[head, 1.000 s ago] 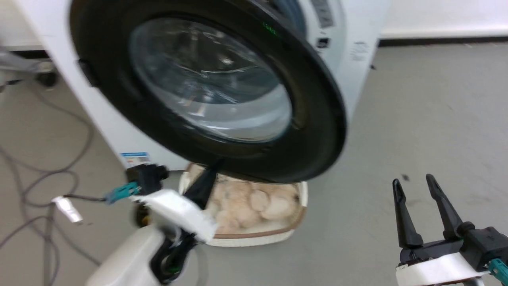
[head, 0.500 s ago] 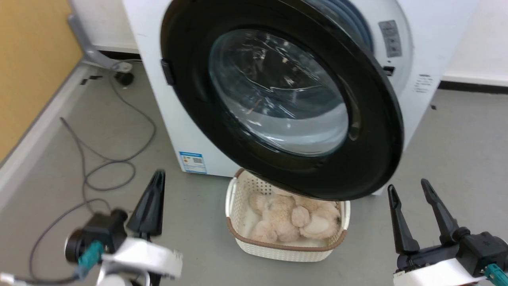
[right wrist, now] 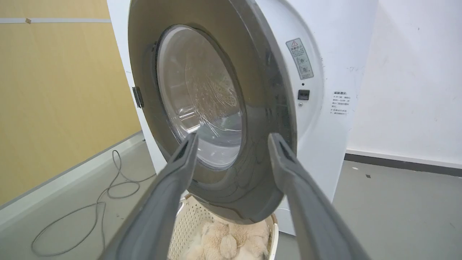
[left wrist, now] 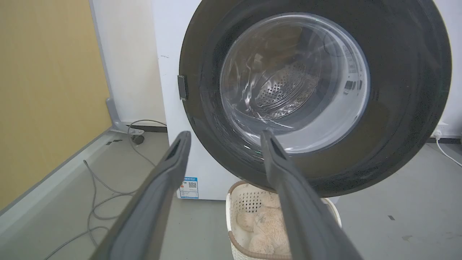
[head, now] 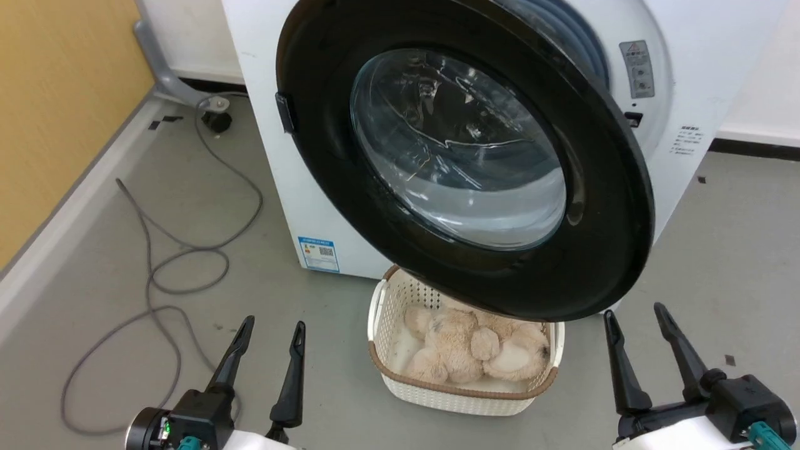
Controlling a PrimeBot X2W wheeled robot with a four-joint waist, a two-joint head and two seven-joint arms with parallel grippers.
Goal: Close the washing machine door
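The washing machine (head: pixel 294 187) stood as a big white box against the back wall, on a grey floor (head: pixel 719 262). The washing machine door (head: pixel 606 250) hung partly open: its hinge side sat close to the front at the robot's left, while its free edge stood out from the front at the right, with grey rubber showing in the gap behind it. Through the glass bowl, the left wrist view showed the perforated steel drum.

A yellow wall panel (head: pixel 56 94) ran along the left. Below the door's lower rim sat a white laundry basket (head: pixel 462 400) with a beige plush toy (head: pixel 462 350) lying in it.

The left gripper (head: pixel 275 322) hovered low at the lower left, above the bare floor and left of the basket. Its two dark fingers (left wrist: pixel 288 202) were spread apart, held nothing and touched nothing. The right gripper (head: pixel 632 310) hovered at the lower right, its tips just below the door's bottom edge in the head view. Its fingers were likewise parted, with nothing between them; the right wrist view showed them clear of the door.

A grey cable (head: pixel 187 250) looped over the floor at the left. A small blue sticker (head: pixel 319 253) sat low on the machine's front.
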